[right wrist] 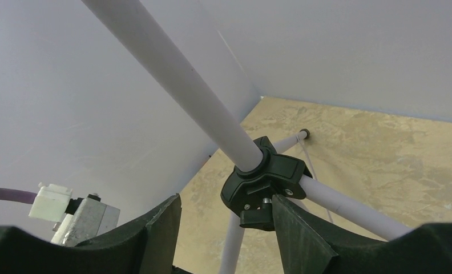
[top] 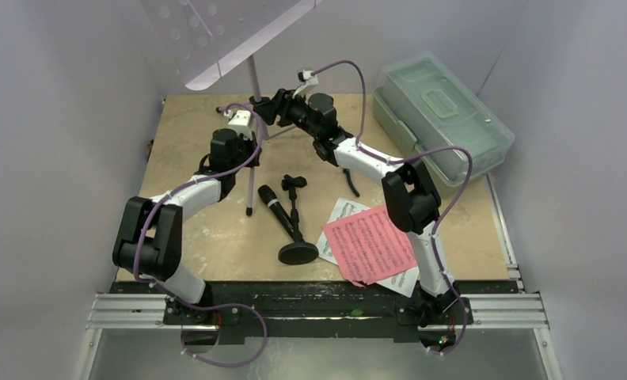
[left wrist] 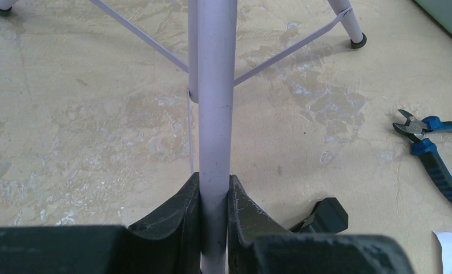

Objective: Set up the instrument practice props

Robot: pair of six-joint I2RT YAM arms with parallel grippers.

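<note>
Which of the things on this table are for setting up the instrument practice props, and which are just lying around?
For the job:
music stand
microphone
mic stand
pink and white music sheets

Just lying about:
pliers
clear plastic box

My overhead looks down on whole counter (top: 207, 237) from near edge; left wrist close, facing down; right wrist close, roughly level; all share stand (top: 253, 79).
</note>
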